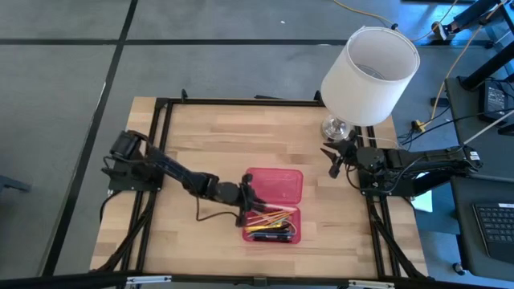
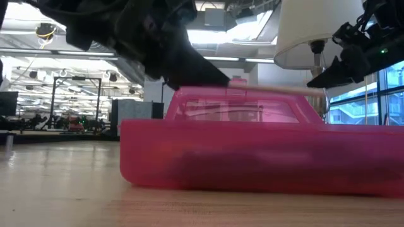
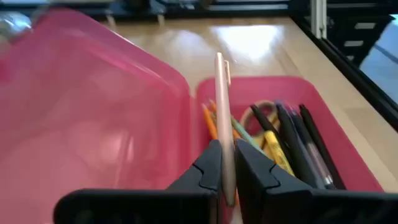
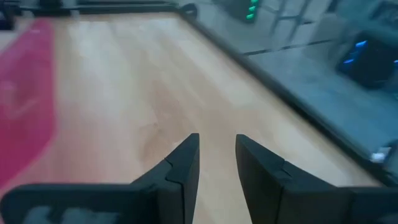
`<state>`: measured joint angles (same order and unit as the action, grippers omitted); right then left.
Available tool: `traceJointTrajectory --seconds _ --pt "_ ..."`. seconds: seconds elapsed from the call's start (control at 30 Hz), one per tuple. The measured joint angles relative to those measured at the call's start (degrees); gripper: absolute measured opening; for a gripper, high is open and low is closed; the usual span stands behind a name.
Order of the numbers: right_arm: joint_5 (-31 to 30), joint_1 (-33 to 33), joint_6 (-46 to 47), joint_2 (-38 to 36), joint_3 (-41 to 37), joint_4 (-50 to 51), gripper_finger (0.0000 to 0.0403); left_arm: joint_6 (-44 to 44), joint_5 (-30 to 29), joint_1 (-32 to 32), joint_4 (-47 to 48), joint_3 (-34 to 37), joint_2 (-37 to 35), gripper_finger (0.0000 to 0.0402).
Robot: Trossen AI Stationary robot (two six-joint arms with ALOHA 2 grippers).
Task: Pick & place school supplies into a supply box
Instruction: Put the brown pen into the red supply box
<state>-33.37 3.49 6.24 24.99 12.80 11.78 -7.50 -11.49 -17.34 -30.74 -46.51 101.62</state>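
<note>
Risk: left gripper (image 3: 225, 177), clamped on a pale pencil (image 3: 221, 106) above the supply box (image 1: 273, 186) near the bench's front edge, could drop it outside the tray; right gripper (image 4: 216, 155) waits part-open, empty.

The high view looks straight down on the whole table (image 1: 201, 144); the low view sits at tabletop level, close against the supply box (image 2: 252, 157), which the left wrist view also shares

Pens (image 1: 269, 229) in box's (image 1: 295, 193) near tray
</note>
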Motion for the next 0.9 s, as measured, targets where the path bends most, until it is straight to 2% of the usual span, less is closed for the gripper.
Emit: traceJointTrajectory --seconds 0.3,0.5,0.77,0.9 --pt "9.47 0.04 6.93 0.45 0.0 -0.11 0.0108 -5.69 5.69 -0.67 1.0 -1.33 4.64 0.0017" --pt "10.02 0.04 8.07 1.55 0.0 -0.11 0.0108 -9.87 5.63 -1.4 4.99 -1.3 4.61 0.0024" --pt "10.11 0.04 8.31 1.92 0.0 -0.23 0.0108 -9.68 5.62 -1.6 5.31 -1.3 4.61 0.0027" --pt "10.11 0.04 8.31 1.9 0.0 -0.23 0.0108 -9.34 5.66 -1.6 5.33 -1.3 4.48 0.0042"
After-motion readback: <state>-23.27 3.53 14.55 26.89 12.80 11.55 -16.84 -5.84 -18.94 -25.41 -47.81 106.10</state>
